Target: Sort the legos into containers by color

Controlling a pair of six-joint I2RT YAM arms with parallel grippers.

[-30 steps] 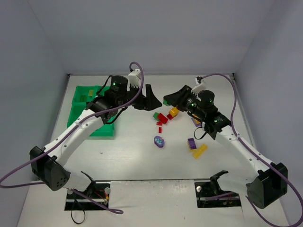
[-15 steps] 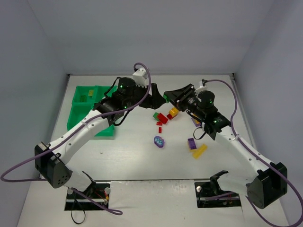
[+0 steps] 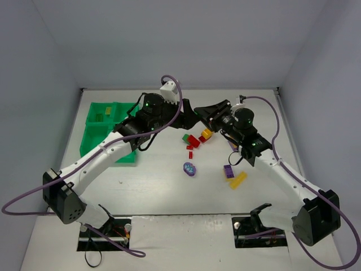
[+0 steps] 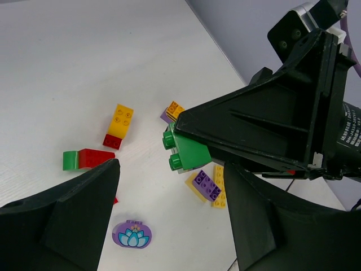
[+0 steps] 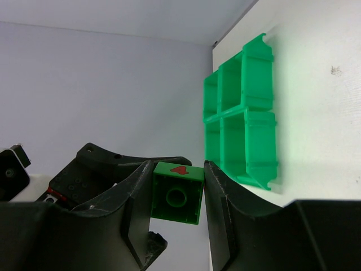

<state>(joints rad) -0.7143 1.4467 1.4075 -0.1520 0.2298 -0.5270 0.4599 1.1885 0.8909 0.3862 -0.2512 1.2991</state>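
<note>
My right gripper (image 5: 177,189) is shut on a green brick (image 5: 177,192) with a red mark on top and holds it in the air. In the left wrist view the green brick (image 4: 186,148) sticks out of the right gripper's black fingers (image 4: 265,130). My left gripper (image 4: 172,169) is open, with one finger on each side of that brick and not touching it. In the top view the left gripper (image 3: 190,111) and right gripper (image 3: 201,117) meet tip to tip at the table's middle back. The green four-compartment tray (image 3: 93,124) lies far left; it also shows in the right wrist view (image 5: 242,113).
Loose bricks lie on the table below the grippers: red pieces (image 3: 193,141), a yellow-orange brick (image 3: 207,134), the oval purple piece (image 3: 190,169), a purple brick (image 3: 228,170) and a yellow plate (image 3: 239,180). A small yellowish piece (image 3: 100,117) lies in the tray.
My left gripper has moved slightly right, away from the tray, and now straddles the green brick. My right gripper has stayed almost in place with the brick.
</note>
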